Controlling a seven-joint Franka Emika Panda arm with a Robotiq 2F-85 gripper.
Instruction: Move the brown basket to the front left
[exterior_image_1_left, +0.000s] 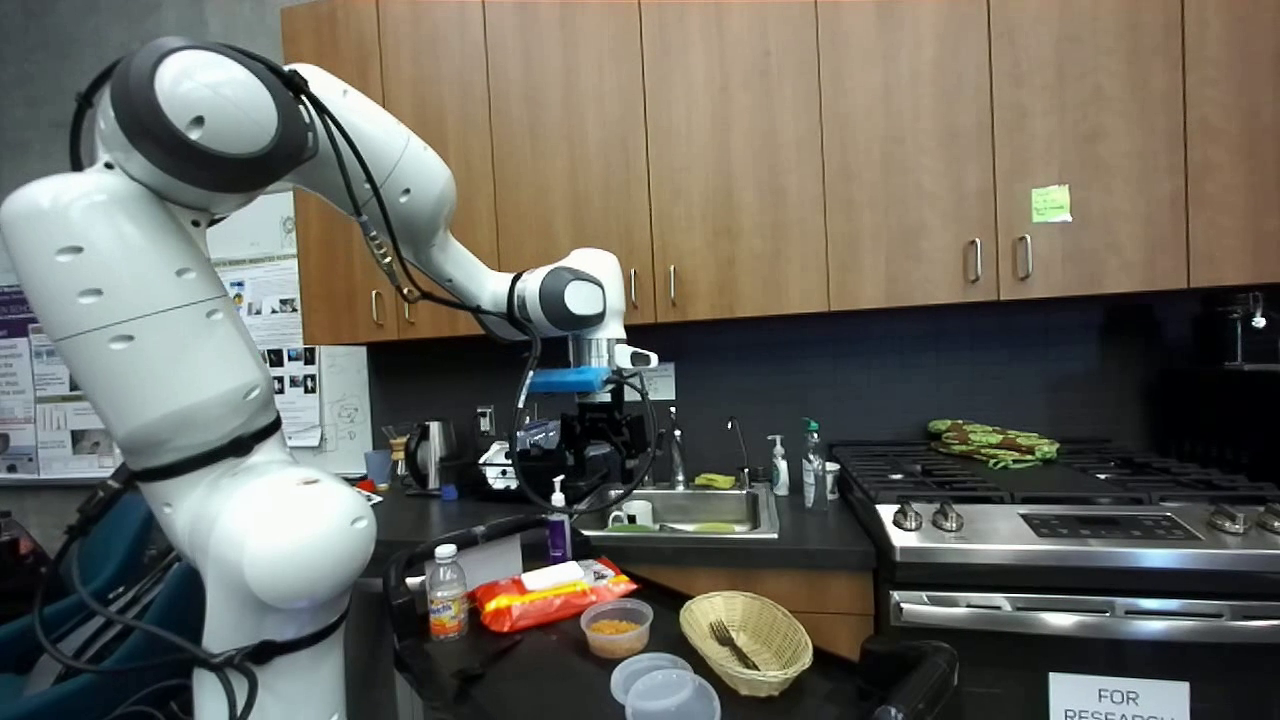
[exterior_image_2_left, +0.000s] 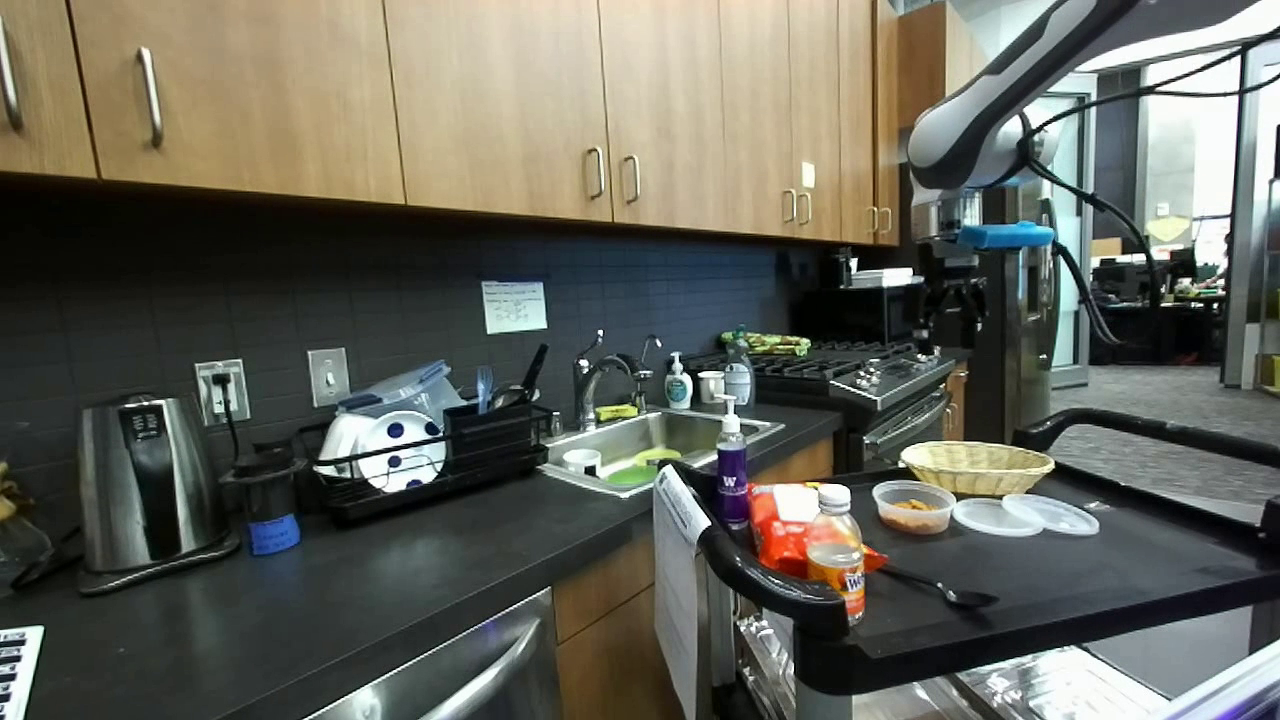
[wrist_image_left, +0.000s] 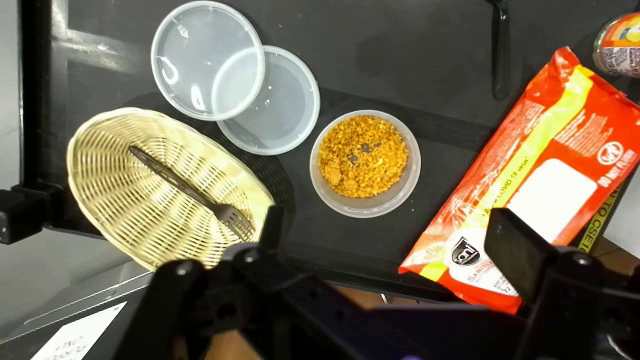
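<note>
The brown basket is a pale tan woven basket, oval, with a dark fork lying in it. It sits on the black cart top and shows in both exterior views (exterior_image_1_left: 775, 635) (exterior_image_2_left: 975, 470) and at the left of the wrist view (wrist_image_left: 135, 210). My gripper is open and empty, held well above the cart, in both exterior views (exterior_image_1_left: 603, 455) (exterior_image_2_left: 952, 315). In the wrist view my gripper (wrist_image_left: 387, 217) has its fingers wide apart. One fingertip overlaps the basket's rim in that picture, but the gripper is high above and not touching it.
The black cart top (exterior_image_2_left: 1130, 580) also carries a tub of orange crumbs (wrist_image_left: 365, 160), two clear lids (wrist_image_left: 270, 105), a red wipes pack (wrist_image_left: 540, 175), a bottle (exterior_image_2_left: 836, 560), a pump bottle (exterior_image_2_left: 732, 470) and a black spoon (exterior_image_2_left: 965, 598). Raised black handles (exterior_image_2_left: 1150, 425) bound the cart's ends.
</note>
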